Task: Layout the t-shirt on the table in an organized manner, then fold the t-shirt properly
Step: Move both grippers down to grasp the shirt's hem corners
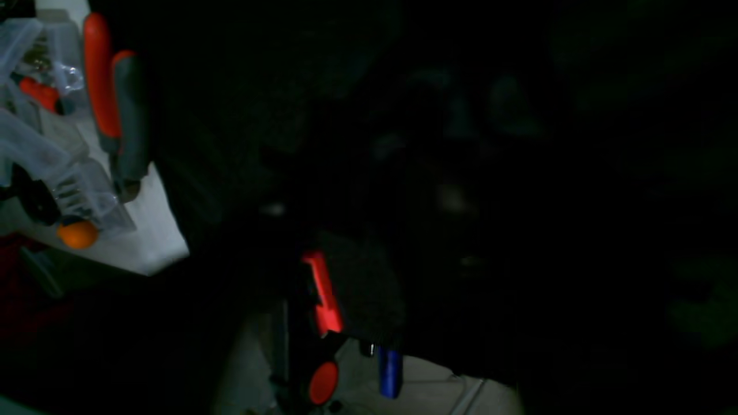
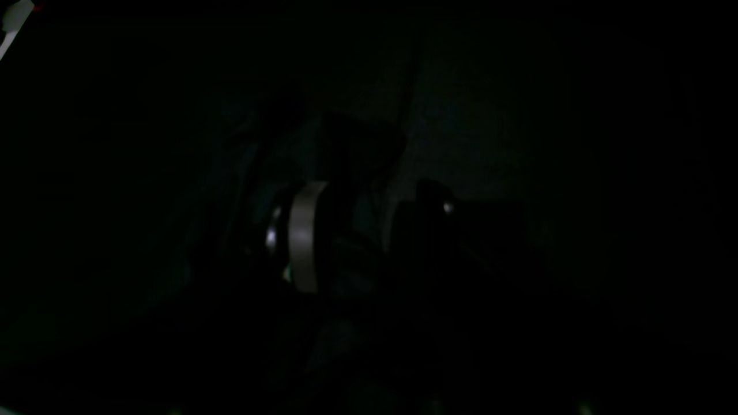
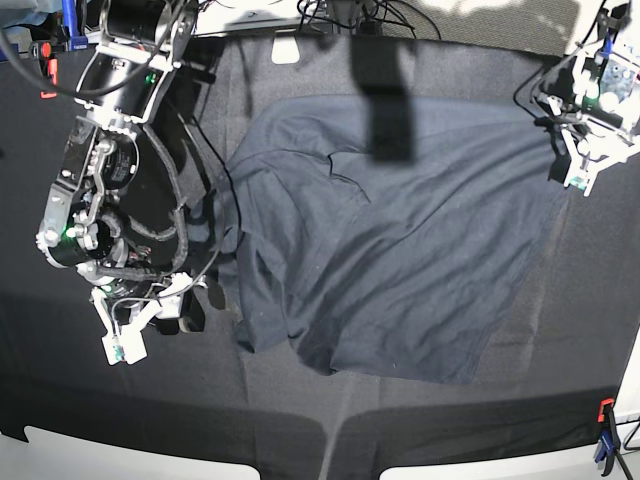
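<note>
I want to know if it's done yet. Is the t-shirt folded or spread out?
Mostly spread out, not folded. The t-shirt lies wide and rumpled on the table, with its left edge bunched up.

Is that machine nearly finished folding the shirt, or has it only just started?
Only just started, it seems. Done: the t-shirt lies mostly spread on the table, though rumpled and bunched along the edge by the right gripper. In hand: that gripper is raised beside the bunched edge; whether it grips cloth I cannot tell. The left gripper hangs near the opposite corner. Left: smoothing it out, then every fold.
</note>
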Robot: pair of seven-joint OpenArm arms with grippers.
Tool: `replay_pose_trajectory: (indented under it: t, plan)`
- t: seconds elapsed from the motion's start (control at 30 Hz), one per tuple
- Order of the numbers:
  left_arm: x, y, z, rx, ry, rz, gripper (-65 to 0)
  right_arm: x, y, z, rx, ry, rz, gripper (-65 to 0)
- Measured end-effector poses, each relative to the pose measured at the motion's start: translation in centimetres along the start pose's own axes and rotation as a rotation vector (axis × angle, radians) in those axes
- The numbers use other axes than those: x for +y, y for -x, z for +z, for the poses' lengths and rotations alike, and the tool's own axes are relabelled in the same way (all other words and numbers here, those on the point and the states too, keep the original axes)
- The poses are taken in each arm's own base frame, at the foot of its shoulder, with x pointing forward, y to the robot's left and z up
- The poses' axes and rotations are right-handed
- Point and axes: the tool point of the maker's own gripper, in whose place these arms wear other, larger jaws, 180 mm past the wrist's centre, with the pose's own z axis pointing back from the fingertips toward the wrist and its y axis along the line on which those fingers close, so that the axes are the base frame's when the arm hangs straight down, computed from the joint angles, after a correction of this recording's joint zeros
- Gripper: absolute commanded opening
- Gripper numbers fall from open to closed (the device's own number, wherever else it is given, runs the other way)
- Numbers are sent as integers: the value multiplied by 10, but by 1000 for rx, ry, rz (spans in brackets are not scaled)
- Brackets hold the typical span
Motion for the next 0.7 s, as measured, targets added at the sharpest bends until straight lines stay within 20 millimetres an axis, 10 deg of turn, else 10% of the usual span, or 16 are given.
replay_pose_trajectory:
  t: [0.33,0.57,0.7]
  plan:
    - [27,-15,9,-55,-152,-86,-237,-6,-11,0,-60,37,30,-413]
    - [25,-92,54,-424,-162,-98,-237,-4,-8,-4,-55,29,29,-413]
    - [24,-119,74,-527,-127,-50,-237,0,32,-26,77,19,64,-413]
